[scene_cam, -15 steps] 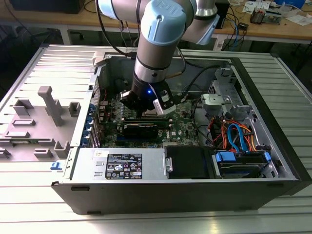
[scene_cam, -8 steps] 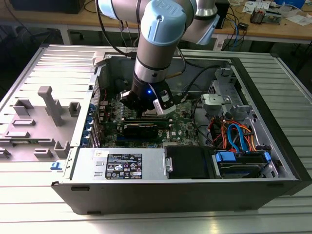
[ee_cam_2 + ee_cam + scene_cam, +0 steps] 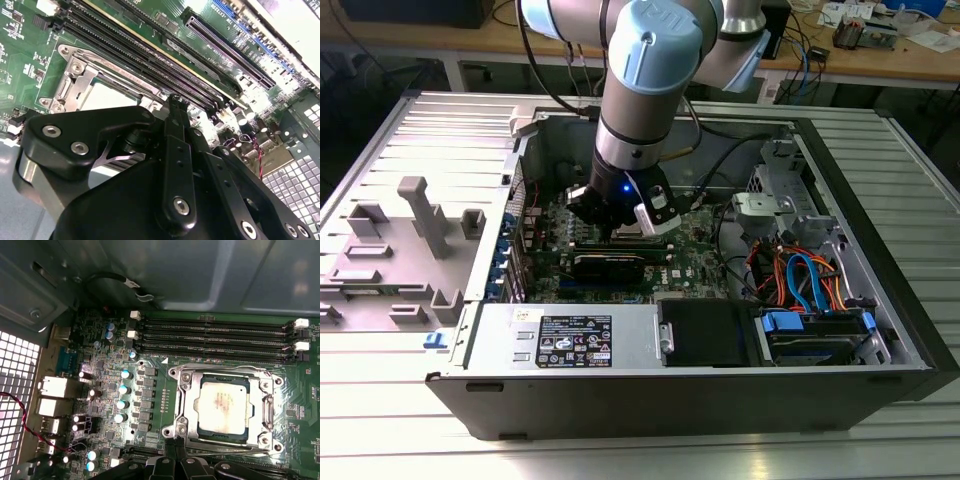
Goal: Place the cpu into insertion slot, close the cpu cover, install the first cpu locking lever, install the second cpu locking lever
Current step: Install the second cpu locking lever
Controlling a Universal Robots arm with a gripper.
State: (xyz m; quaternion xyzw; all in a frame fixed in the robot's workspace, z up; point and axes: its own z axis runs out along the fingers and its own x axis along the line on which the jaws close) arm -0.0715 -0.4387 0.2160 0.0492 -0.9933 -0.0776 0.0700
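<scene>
A: cpu sits in the insertion slot, the cpu cover down over it as a frame, as far as we see.
B: And the gripper?
A: Just beside the slot's edge, tips together, we think; holding nothing. Memory slots run beyond the far side.

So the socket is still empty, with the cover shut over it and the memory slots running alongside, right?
Not empty. In the first wrist view the cpu already sits in the socket, showing through the window of the shut cover. The memory slots do run alongside.
</scene>
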